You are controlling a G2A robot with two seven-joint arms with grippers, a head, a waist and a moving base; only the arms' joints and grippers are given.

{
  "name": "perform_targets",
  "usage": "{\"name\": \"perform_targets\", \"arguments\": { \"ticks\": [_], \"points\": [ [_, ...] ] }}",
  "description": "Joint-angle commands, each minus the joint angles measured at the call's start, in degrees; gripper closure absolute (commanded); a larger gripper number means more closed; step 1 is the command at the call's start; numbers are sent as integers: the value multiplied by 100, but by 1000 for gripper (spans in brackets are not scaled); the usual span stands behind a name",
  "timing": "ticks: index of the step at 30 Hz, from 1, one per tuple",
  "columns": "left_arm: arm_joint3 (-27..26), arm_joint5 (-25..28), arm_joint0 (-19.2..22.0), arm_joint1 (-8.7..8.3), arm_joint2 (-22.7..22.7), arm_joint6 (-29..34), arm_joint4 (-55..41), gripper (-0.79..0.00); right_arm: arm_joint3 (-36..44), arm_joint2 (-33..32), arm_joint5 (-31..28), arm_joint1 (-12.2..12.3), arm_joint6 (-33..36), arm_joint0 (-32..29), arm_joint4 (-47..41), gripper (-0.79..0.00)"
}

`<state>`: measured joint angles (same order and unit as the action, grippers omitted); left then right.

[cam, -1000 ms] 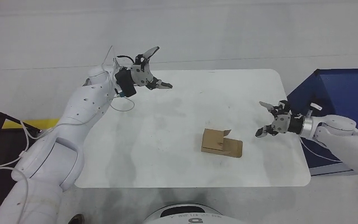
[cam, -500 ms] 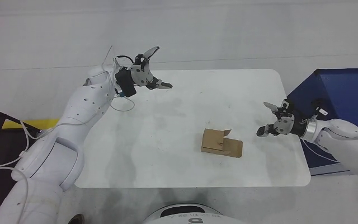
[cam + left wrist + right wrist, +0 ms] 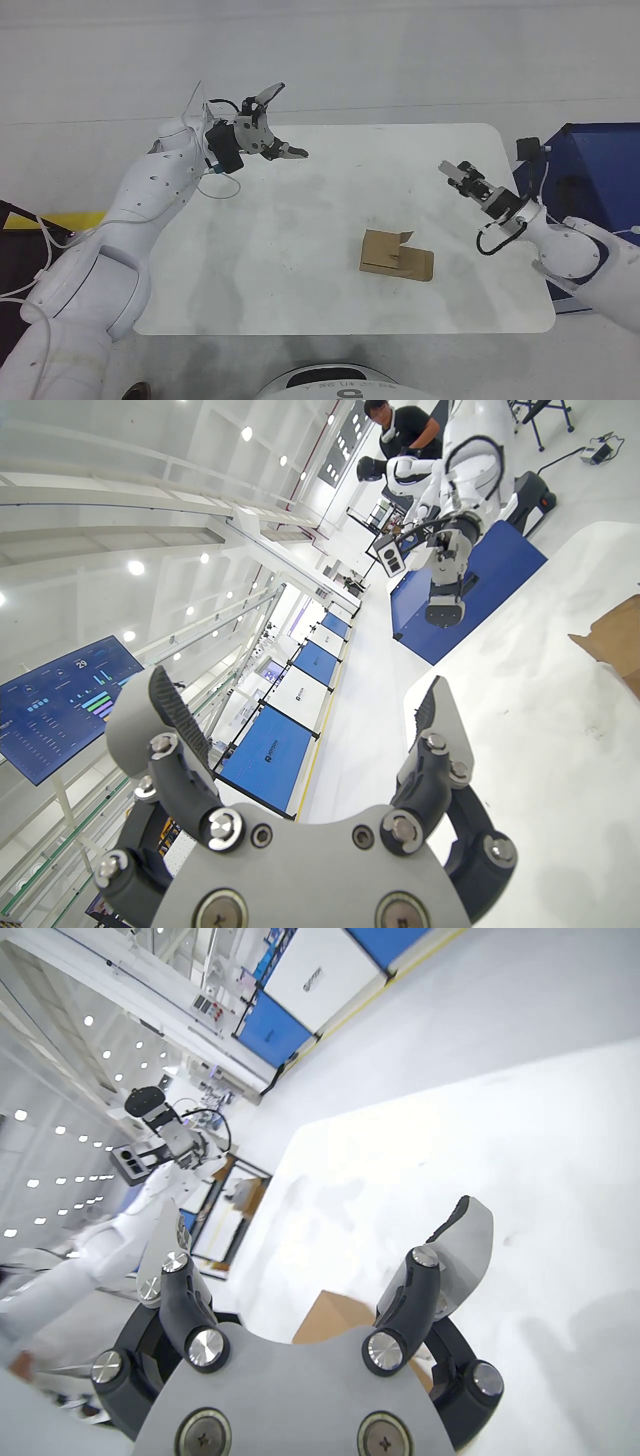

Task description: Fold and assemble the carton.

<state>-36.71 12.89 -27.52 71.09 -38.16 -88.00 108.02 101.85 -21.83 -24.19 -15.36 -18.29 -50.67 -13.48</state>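
Flattened cardboard carton point(image 3: 396, 256) lies on white table point(image 3: 400, 170), nothing touching it; left gripper point(image 3: 283, 122) spread wide, empty, at far left corner; right gripper point(image 3: 322, 1213) released, empty, near right edge.

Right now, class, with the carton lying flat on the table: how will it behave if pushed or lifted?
The carton lies flattened, thin brown card: probably light, likely to slide on the smooth white table rather than tip. One flap sticks up, so its panels would probably hinge and flop if lifted by one edge.
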Motion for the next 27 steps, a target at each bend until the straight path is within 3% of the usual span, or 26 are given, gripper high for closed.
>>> {"name": "perform_targets", "arguments": {
  "ticks": [1, 3, 16, 21, 24, 27],
  "points": [
    [0, 0, 0, 0, 0, 0, 0, -785, 153, -21, 536, 27, -915, -163, 584, -785],
    [0, 0, 0, 0, 0, 0, 0, -785, 125, -69, 1310, 59, -1008, -267, 557, -785],
    [0, 0, 0, 0, 0, 0, 0, -785, 156, -66, 1274, 55, -955, -272, 594, -785],
    [0, 0, 0, 0, 0, 0, 0, -785, -193, -149, 466, 70, -457, -352, 1867, -785],
    [0, 0, 0, 0, 0, 0, 0, -785, -665, -272, -905, 143, -547, -432, 2112, -785],
    [0, 0, 0, 0, 0, 0, 0, -785, -908, -420, -1707, 233, -771, -476, 3372, -785]
  ]
}}
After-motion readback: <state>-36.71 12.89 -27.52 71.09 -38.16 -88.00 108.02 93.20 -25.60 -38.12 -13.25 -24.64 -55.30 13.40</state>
